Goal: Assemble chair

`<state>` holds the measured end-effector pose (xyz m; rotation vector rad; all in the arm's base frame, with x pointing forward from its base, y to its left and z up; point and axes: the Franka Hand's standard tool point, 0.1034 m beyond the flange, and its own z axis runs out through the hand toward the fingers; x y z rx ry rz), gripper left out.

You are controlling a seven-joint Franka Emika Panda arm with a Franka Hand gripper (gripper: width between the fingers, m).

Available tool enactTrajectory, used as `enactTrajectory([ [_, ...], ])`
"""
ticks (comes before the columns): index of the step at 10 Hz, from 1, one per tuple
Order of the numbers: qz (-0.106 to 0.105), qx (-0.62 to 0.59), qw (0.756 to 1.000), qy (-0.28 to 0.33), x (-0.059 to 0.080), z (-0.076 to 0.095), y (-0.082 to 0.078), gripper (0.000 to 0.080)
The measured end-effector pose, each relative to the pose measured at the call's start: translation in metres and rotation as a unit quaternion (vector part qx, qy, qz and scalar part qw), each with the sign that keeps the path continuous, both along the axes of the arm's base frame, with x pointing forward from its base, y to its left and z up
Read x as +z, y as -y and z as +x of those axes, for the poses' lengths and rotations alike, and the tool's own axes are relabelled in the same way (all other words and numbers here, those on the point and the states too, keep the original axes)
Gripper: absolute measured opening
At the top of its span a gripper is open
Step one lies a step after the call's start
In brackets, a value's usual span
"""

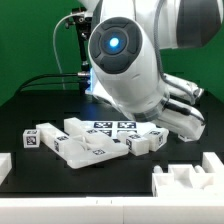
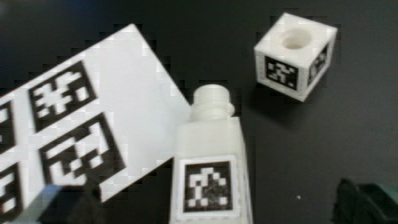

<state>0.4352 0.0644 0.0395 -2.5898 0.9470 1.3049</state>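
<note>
The chair parts are chunky white pieces with black-and-white tags. In the wrist view a long leg (image 2: 214, 160) with a round peg at its end lies beside the marker board (image 2: 80, 110). A small cube block (image 2: 294, 55) with a hole in its top stands beyond it. My gripper (image 2: 210, 205) is open: its dark fingertips (image 2: 365, 200) show wide apart on either side of the leg's near end and do not touch it. In the exterior view several parts (image 1: 95, 148) lie clustered mid-table and a small block (image 1: 31, 140) lies at the left. The arm hides the fingers there.
The marker board (image 1: 112, 127) lies behind the cluster in the exterior view. A white bracket-shaped fixture (image 1: 185, 185) stands at the front right and a white piece (image 1: 4, 166) at the left edge. The arm's large body (image 1: 125, 60) fills the middle.
</note>
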Motion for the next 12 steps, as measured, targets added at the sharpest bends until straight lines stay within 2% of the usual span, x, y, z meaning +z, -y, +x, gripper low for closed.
enactTrajectory([
  [3,0.012,-0.007,1.0,-0.011,0.0,-0.005,0.007,0.0649],
  [6,0.011,-0.008,1.0,-0.012,-0.001,-0.005,0.008,0.0649],
  [8,0.028,-0.049,0.998,-0.012,-0.006,-0.007,0.002,0.0649],
  [9,0.022,-0.053,0.998,-0.014,-0.006,-0.006,0.002,0.0649],
  [12,0.024,-0.058,0.998,-0.021,-0.01,-0.012,0.0,0.0649],
])
